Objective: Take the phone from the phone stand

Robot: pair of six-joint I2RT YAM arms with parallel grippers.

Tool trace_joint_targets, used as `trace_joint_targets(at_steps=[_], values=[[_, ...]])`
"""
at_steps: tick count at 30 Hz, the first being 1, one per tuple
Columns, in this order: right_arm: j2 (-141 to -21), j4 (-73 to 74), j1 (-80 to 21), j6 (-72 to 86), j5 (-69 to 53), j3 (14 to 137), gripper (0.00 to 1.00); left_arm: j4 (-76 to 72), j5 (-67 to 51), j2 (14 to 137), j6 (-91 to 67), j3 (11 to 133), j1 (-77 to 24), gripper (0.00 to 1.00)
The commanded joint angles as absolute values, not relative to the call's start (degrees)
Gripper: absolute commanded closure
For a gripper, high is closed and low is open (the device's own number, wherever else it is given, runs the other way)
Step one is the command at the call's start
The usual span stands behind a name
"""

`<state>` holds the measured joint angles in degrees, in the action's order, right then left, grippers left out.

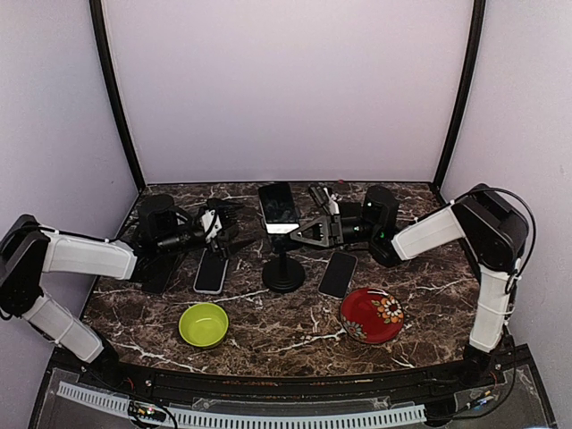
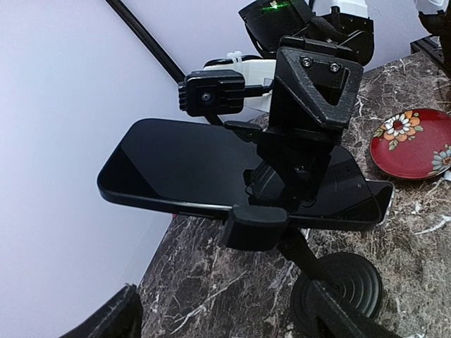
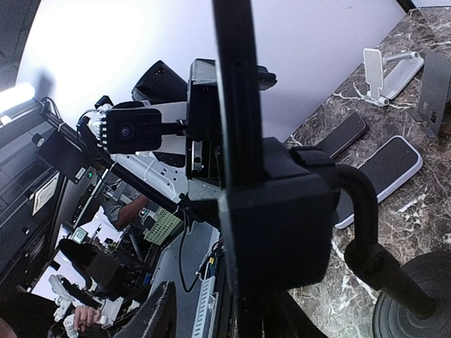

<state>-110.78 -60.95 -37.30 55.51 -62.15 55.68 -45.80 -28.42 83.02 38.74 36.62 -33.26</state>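
The black phone sits clamped in the black phone stand at the table's middle. In the left wrist view the phone lies broad and glossy in the clamp. My right gripper reaches in from the right and straddles the phone. One of its fingers lies over the screen. In the right wrist view the phone shows edge-on, with a gap between it and my finger; the other finger is hidden behind the clamp. My left gripper hangs open just left of the phone, holding nothing.
Three other phones lie flat, two left of the stand and one right of it. A green bowl and a red flowered plate sit near the front. A white stand stands by the back wall.
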Motion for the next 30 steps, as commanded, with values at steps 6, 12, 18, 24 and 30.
trace_joint_targets(at_steps=[6,12,18,24,30], values=[[-112.97,-65.61,-38.14,56.77,-64.35,58.17,0.69,-46.20,-32.52,86.52,41.74,40.97,-33.04,0.26],[-113.91,-66.18,-38.19,57.03,-64.55,59.07,0.83,-46.90,-32.93,88.22,43.70,42.18,-33.00,0.31],[-114.84,-68.39,-38.14,58.85,-64.82,59.45,0.94,-47.39,-33.72,89.24,43.72,42.78,-33.10,0.38],[-115.30,-69.95,-38.14,59.76,-64.38,59.41,0.98,-48.55,-32.63,90.75,43.23,44.22,-34.83,0.42],[-115.31,-67.94,-38.17,58.62,-63.52,59.87,1.00,-49.01,-30.37,92.23,42.19,45.91,-38.03,0.42]])
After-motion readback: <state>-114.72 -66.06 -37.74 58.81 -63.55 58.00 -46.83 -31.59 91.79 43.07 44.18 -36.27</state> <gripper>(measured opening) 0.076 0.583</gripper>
